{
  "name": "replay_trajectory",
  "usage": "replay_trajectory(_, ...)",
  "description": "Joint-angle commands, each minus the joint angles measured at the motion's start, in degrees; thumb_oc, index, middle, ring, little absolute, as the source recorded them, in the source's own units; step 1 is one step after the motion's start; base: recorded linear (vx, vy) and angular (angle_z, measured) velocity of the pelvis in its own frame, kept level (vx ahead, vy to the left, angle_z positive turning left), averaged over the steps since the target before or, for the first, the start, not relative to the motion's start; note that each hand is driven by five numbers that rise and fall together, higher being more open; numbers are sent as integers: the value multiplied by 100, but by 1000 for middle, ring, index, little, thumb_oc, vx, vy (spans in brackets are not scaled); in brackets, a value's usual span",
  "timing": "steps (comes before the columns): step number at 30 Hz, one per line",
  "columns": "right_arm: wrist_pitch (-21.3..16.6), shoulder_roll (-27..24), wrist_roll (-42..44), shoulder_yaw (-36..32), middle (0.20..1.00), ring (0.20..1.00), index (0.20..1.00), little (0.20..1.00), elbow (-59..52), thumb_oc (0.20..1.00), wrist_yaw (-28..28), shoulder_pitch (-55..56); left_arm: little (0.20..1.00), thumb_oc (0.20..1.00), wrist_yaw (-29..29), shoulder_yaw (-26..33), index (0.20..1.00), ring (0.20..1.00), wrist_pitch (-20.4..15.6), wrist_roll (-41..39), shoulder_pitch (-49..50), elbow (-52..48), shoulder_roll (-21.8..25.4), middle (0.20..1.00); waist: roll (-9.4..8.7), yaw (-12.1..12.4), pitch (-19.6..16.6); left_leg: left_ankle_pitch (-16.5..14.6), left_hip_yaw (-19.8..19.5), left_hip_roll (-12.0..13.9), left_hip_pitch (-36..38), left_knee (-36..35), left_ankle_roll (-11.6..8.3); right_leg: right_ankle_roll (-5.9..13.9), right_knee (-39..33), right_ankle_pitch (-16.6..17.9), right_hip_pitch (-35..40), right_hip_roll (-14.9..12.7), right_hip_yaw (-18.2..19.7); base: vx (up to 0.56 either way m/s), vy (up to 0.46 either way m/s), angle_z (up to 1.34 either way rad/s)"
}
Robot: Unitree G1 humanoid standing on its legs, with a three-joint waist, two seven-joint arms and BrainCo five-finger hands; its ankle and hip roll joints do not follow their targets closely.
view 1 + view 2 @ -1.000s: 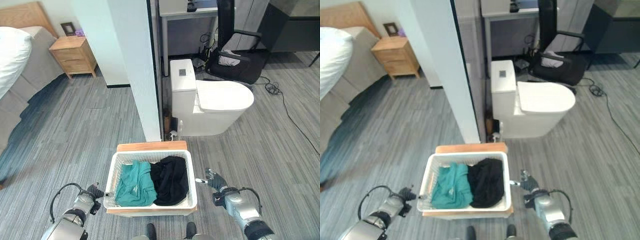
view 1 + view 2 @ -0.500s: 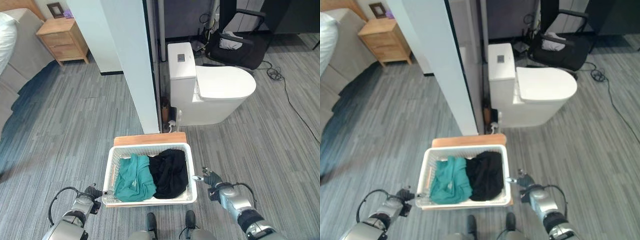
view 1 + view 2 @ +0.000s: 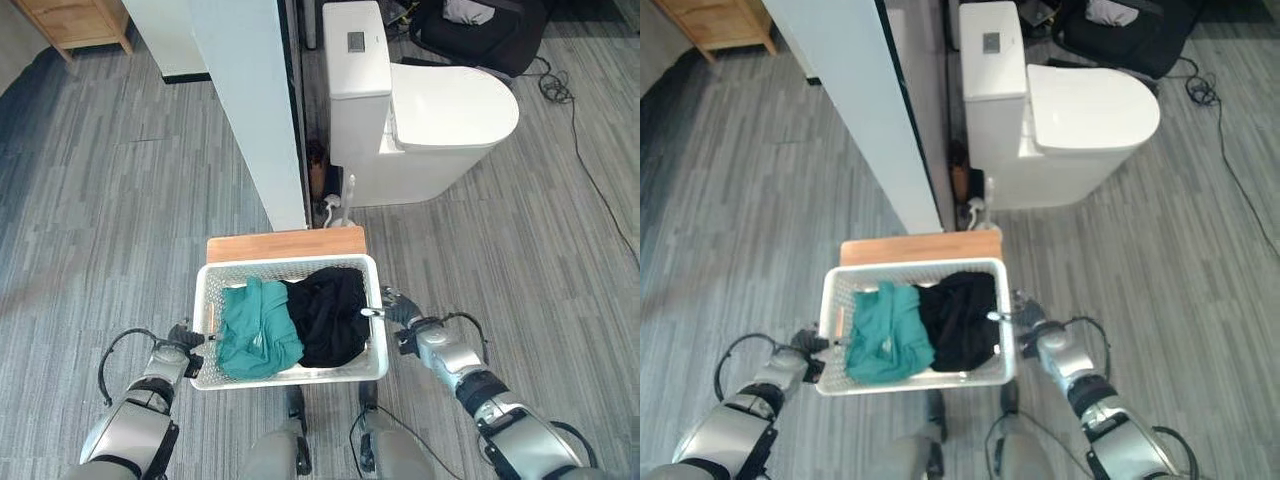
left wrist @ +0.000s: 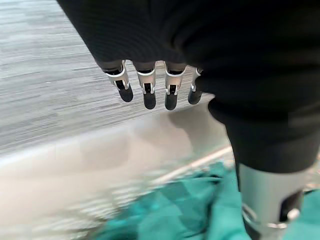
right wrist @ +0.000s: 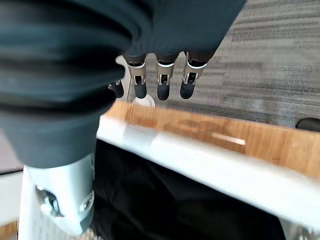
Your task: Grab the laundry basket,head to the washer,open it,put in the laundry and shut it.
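1. White perforated plastic laundry basket [image 3: 372,320]: we found it on a low wooden stand [image 3: 285,244] directly before us, long axis running side to side, holding a teal garment [image 3: 255,328] and a black garment [image 3: 325,315].
2. Left hand [image 3: 184,343]: at the basket's left short side, fingers [image 4: 145,92] extended over the rim, gripping nothing that we could see.
3. Right hand [image 3: 402,312]: at the right short side, fingers [image 5: 161,85] likewise straight. We judged both hands equally near.

White toilet [image 3: 430,120] beside pale partition wall [image 3: 245,100], wooden stool [image 3: 285,244], black chair [image 3: 480,35], wooden nightstand [image 3: 75,18]
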Motion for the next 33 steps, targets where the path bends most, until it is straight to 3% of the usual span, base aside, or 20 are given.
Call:
replay_trajectory(1,-245,176,-133,156,1000,1000,1000,1000,-87,1000,-46,-206,1000,1000,230,-181,1000,1000,-142,-98,-384,388,206,1000,-54,78,-84,-52,-31,-42,-36,39,-94,599,-11,85,342,-467,-52,16,6,-5)
replay_trajectory(10,-267,538,-417,559,1000,1000,1000,1000,645,1000,-119,-697,1000,1000,354,-395,1000,1000,-125,-114,-487,317,-289,1000,-141,159,-76,-81,-118,-95,-47,39,-34,591,-11,51,409,-489,-134,0,0,0)
replay_trajectory(19,-335,564,-457,612,1000,1000,1000,1000,708,1000,-173,-657,1000,1000,428,-497,1000,1000,-141,12,-449,236,-475,1000,-165,183,-34,-86,-163,-122,-101,39,-17,602,-11,79,379,-497,-202,-3,5,4)
replay_trajectory(33,-687,846,449,233,1000,1000,1000,1000,237,1000,-462,420,1000,1000,454,-500,1000,1000,-207,-114,321,134,-1217,1000,-79,152,-170,-205,-130,-164,75,39,34,618,-11,18,497,-522,-223,5,7,0)
